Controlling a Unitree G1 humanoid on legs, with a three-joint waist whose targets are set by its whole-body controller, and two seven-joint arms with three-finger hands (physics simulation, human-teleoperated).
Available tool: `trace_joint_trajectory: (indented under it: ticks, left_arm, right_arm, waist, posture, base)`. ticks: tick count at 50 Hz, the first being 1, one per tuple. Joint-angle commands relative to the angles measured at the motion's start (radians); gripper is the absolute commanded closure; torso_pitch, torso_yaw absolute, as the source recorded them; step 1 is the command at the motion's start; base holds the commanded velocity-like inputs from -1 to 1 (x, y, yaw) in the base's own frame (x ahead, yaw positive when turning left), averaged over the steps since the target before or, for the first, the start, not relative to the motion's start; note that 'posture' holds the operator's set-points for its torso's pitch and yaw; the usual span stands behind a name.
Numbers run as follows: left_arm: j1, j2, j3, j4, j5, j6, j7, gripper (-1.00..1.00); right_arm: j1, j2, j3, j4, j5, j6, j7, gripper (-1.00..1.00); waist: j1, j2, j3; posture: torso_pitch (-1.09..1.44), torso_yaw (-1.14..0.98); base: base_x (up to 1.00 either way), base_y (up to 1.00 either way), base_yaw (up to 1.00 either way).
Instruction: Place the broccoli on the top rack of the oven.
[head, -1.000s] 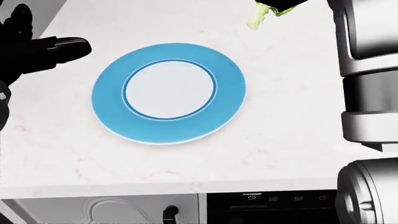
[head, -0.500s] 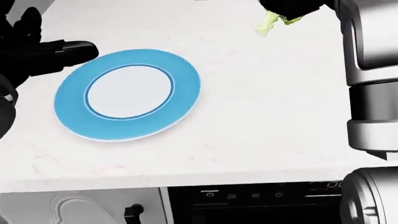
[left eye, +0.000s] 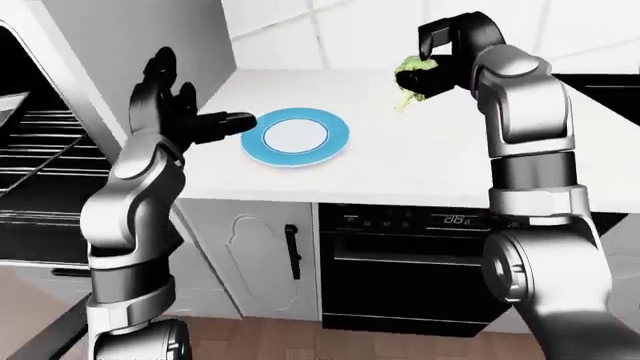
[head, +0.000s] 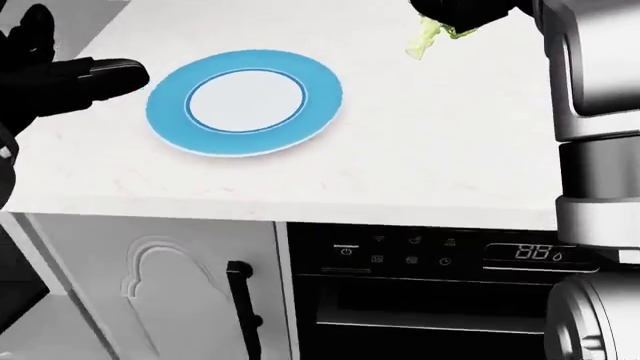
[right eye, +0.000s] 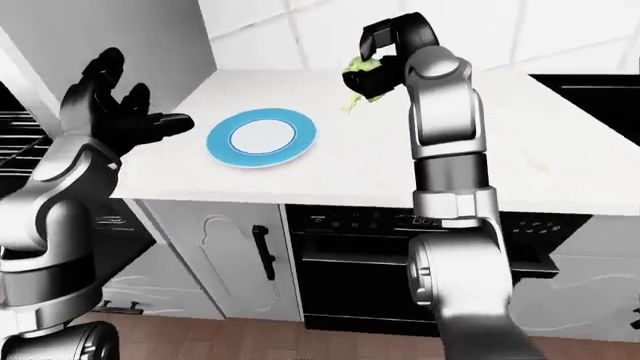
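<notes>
Right hand (left eye: 436, 69) raised, fingers closed round broccoli (left eye: 410, 77).

Head view tilted down, close on counter (head: 430, 150), eye views wider, level, all sharing blue plate (left eye: 295, 136)

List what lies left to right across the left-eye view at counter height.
Oven racks → left hand, open → blue plate on the counter → broccoli held in the right hand.
</notes>
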Motion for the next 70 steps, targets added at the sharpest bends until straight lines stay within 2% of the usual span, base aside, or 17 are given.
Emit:
trace_joint_trajectory:
  ticks: [1,2,8,15,18,30,33,34,39,47,49,50,51,53,61,64,70]
  left_arm:
    - [-0.030,0.012,0.016,-0.027,0.007,-0.035,0.002,-1.00]
    - [-0.030,0.012,0.017,-0.028,0.006,-0.033,0.003,-1.00]
    - [-0.030,0.012,0.016,-0.028,0.008,-0.034,0.002,-1.00]
    - [-0.031,0.012,0.016,-0.020,0.010,-0.039,-0.001,-1.00]
    - [-0.030,0.013,0.017,-0.027,0.008,-0.034,0.000,-1.00]
    - [-0.032,0.013,0.017,-0.015,0.010,-0.043,-0.002,-1.00]
    - [-0.031,0.014,0.018,-0.023,0.007,-0.036,0.000,-1.00]
    - [-0.031,0.014,0.018,-0.022,0.007,-0.037,0.000,-1.00]
    - [-0.031,0.015,0.019,-0.024,0.005,-0.035,0.001,-1.00]
    - [-0.030,0.015,0.018,-0.025,0.005,-0.035,0.001,-1.00]
    - [-0.031,0.014,0.017,-0.019,0.007,-0.039,0.000,-1.00]
    - [-0.031,0.015,0.017,-0.019,0.007,-0.038,0.000,-1.00]
    - [-0.031,0.014,0.017,-0.017,0.008,-0.041,-0.001,-1.00]
    - [-0.032,0.015,0.017,-0.018,0.008,-0.038,0.000,-1.00]
    - [-0.030,0.014,0.017,-0.018,0.009,-0.040,-0.001,-1.00]
    - [-0.029,0.014,0.018,-0.017,0.010,-0.044,-0.003,-1.00]
    - [-0.027,0.014,0.018,-0.026,0.009,-0.036,0.000,-1.00]
  right_arm:
    - [-0.039,-0.006,-0.001,-0.035,0.008,-0.030,-0.001,0.89]
    - [-0.037,-0.006,0.000,-0.035,0.008,-0.029,-0.001,0.81]
    - [-0.019,-0.005,0.000,-0.051,0.011,-0.025,-0.001,0.78]
    - [-0.011,-0.004,0.001,-0.049,0.012,-0.032,-0.001,0.82]
    - [-0.010,-0.003,0.003,-0.058,0.009,-0.024,0.000,0.81]
    - [-0.004,-0.004,0.001,-0.056,0.011,-0.027,0.006,0.69]
    - [-0.002,-0.004,0.002,-0.069,0.010,-0.018,0.011,0.64]
    - [-0.001,-0.004,0.002,-0.070,0.009,-0.017,0.011,0.63]
    - [-0.002,-0.006,0.002,-0.065,0.008,-0.021,0.015,0.58]
    - [0.002,-0.004,0.001,-0.070,0.008,-0.019,0.018,0.54]
    - [0.001,-0.003,0.002,-0.070,0.008,-0.018,0.019,0.52]
    - [0.003,-0.002,0.002,-0.068,0.009,-0.021,0.018,0.51]
    - [0.005,0.000,0.002,-0.070,0.008,-0.021,0.017,0.51]
    - [0.007,0.003,0.002,-0.064,0.009,-0.026,0.016,0.51]
    - [0.018,0.005,0.004,-0.078,0.006,-0.021,0.021,0.50]
    - [0.023,0.007,0.005,-0.084,0.005,-0.019,0.021,0.49]
    - [0.028,0.005,0.003,-0.095,0.005,-0.015,0.024,0.43]
  waist:
    - [0.005,-0.020,-0.018]
    - [0.004,-0.064,-0.031]
    - [0.029,-0.018,-0.028]
    - [0.017,0.072,-0.022]
    - [0.018,0.150,-0.044]
    - [0.019,0.000,-0.010]
    - [0.013,-0.096,-0.035]
    - [0.013,-0.037,-0.004]
    - [0.028,-0.029,-0.025]
    - [0.009,0.067,-0.032]
    - [0.012,0.122,-0.073]
    - [0.019,0.097,-0.028]
    - [0.015,0.101,-0.021]
    - [0.034,0.072,-0.038]
    - [0.035,-0.015,-0.008]
    - [0.035,-0.080,-0.022]
    - [0.028,-0.044,-0.025]
  posture:
    - [0.00,0.00]
    - [0.00,0.00]
    - [0.00,0.00]
    - [0.00,0.00]
    - [0.00,0.00]
    - [0.00,0.00]
    - [0.00,0.00]
    - [0.00,0.00]
    - [0.00,0.00]
    - [0.00,0.00]
    - [0.00,0.00]
    - [0.00,0.00]
    - [0.00,0.00]
    - [0.00,0.00]
    - [0.00,0.00]
    - [0.00,0.00]
    - [0.00,0.00]
  base:
    - [0.00,0.00,1.00]
    - [0.00,0.00,1.00]
    - [0.00,0.00,1.00]
    - [0.00,0.00,1.00]
    - [0.00,0.00,1.00]
    - [0.02,0.00,1.00]
    - [0.09,0.00,1.00]
    - [0.12,0.00,1.00]
    - [0.14,0.00,1.00]
    - [0.22,0.00,1.00]
    - [0.28,0.00,1.00]
    - [0.28,0.00,1.00]
    - [0.29,0.00,1.00]
    - [0.29,0.00,1.00]
    - [0.30,0.00,1.00]
    - [0.31,0.00,1.00]
    - [0.32,0.00,1.00]
